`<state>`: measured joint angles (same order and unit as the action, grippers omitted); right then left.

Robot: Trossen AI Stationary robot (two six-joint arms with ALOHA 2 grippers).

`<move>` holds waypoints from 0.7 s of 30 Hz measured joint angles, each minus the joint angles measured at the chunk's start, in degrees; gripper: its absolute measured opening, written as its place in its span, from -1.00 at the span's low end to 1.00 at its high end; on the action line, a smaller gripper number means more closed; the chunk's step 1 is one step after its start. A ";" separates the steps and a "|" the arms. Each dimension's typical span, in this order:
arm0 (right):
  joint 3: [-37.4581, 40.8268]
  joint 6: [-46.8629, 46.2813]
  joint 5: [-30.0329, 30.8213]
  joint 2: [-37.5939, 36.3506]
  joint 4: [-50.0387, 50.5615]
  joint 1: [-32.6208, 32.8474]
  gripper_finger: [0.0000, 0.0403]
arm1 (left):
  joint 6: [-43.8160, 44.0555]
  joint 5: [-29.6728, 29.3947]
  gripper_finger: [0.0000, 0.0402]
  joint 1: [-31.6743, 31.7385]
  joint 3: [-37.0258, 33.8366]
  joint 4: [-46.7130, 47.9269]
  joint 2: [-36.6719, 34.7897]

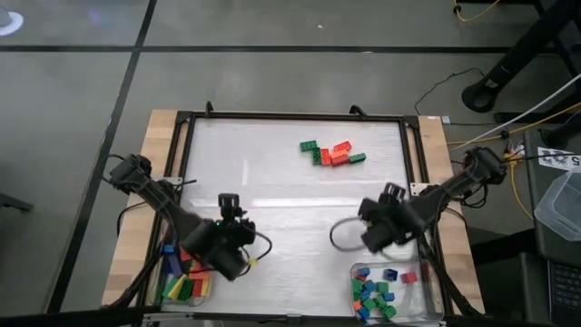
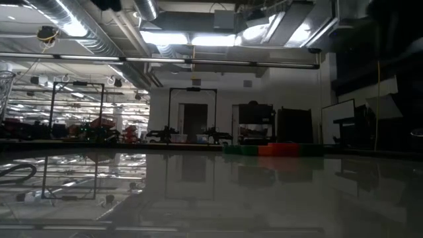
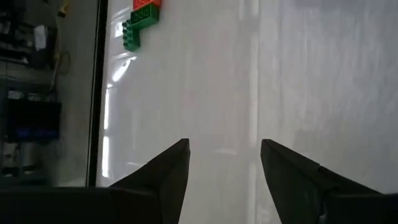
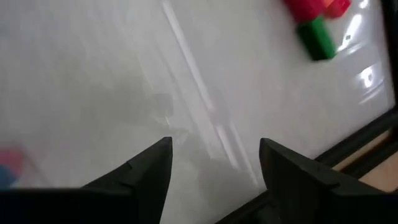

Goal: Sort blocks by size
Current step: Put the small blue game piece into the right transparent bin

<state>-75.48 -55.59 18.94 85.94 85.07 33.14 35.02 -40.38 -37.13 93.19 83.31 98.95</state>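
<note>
Sorting blocks on the white table (image 1: 272, 182), both grippers raised well above it.

Left gripper (image 3: 224, 168) hangs spread and empty above the table beside the left tray (image 1: 186, 289) of long blocks; right gripper (image 4: 214, 165) hangs spread and empty by the right tray (image 1: 392, 289) of roughly a dozen small squares. About six unsorted blocks (image 1: 331, 153), green, red and orange, lie clustered near the far edge.
</note>
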 joint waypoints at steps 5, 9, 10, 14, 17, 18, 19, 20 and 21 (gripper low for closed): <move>3.17 12.86 2.03 -6.02 -5.89 -11.22 0.17 | -4.22 0.80 -0.13 4.77 0.00 -0.50 -3.52; 8.20 28.51 -0.21 -9.40 -14.67 -23.21 0.17 | -7.30 2.52 -0.16 8.63 0.00 -0.42 -6.57; 9.75 32.46 -1.20 -9.74 -16.94 -26.19 0.17 | -8.04 3.28 -0.17 9.61 0.00 -0.40 -7.28; 15.45 46.31 -5.14 -9.72 -25.09 -37.50 0.17 | -10.08 5.69 -0.21 12.90 0.00 -0.55 -10.28; 18.41 55.26 -7.24 -8.72 -29.09 -44.62 0.17 | -11.32 5.75 -0.25 14.73 0.00 -0.80 -12.25; 18.93 57.52 -7.76 -8.39 -29.82 -46.70 0.17 | -11.73 5.80 -0.26 15.37 0.00 -1.09 -12.88; 19.27 59.81 -8.12 -8.12 -30.62 -48.59 0.17 | -12.31 5.83 -0.27 15.95 0.00 -1.64 -13.54; 19.43 62.03 -8.42 -7.82 -31.23 -50.23 0.17 | -12.96 5.83 -0.28 16.44 0.00 -2.18 -14.00; 19.50 64.47 -8.83 -7.34 -31.72 -51.99 0.17 | -13.57 5.85 -0.29 16.96 0.00 -2.38 -14.43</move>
<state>-55.99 8.88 10.10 78.59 53.35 -18.85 21.44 -34.53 -20.17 93.19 80.93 84.51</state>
